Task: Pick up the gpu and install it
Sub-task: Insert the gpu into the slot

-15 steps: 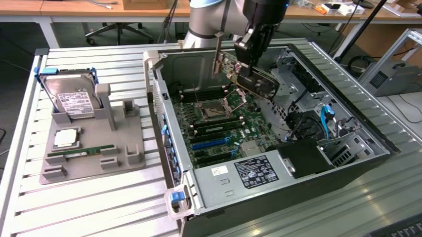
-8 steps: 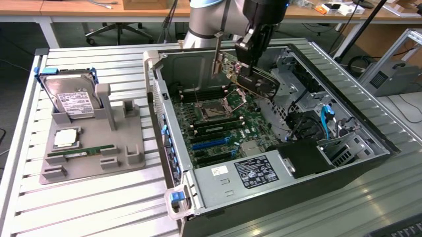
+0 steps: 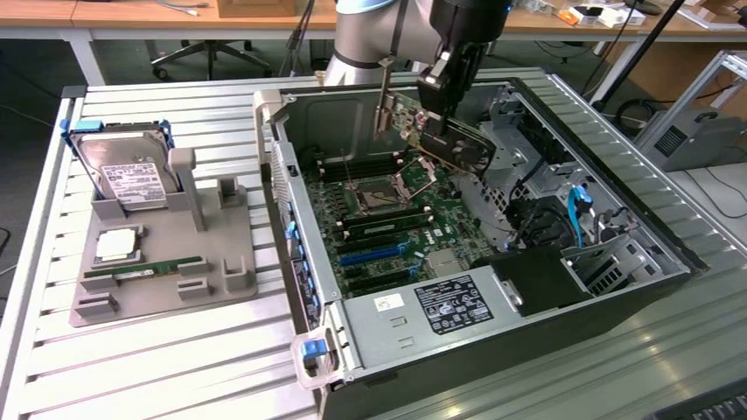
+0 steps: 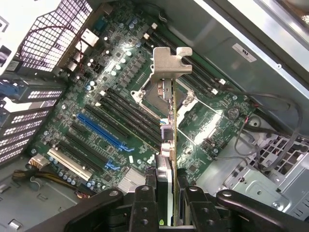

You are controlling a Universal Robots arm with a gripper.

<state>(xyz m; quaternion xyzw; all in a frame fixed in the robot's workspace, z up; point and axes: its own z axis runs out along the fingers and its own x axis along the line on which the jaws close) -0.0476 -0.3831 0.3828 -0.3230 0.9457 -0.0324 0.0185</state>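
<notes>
One black two-fingered gripper [image 3: 442, 121] on a grey robot arm hangs over an open dark computer tower case [image 3: 653, 236], which lies on its side on a slatted silvery metal table [image 3: 175, 359].

In the wrist view, the gripper [image 4: 166, 182] has its fingers [image 4: 145, 203] drawn partway together. They are pressed against both flat faces of a thin card, with no gap at either side. The card is the gpu [image 4: 167, 123], a dark rectangular circuit board seen edge-on, with a silvery L-shaped metal bracket [image 4: 171, 60] at its far end.

In the exterior view, the gpu [image 3: 461, 147] is held in the air inside the case opening, tilted, near the case's far wall. It sits above the green motherboard [image 3: 386, 219] and is not seated in any slot. Below it in the wrist view lie black slots and a long blue slot [image 4: 101, 130], well apart from the card.

A boxy silver power supply with a black label [image 3: 432, 311] fills the case's near end.

On the table at the exterior view's left stands a grey plastic fixture [image 3: 164, 254]. It carries a silver hard drive with a white label [image 3: 129, 179] and a narrow green memory stick [image 3: 146, 269].
</notes>
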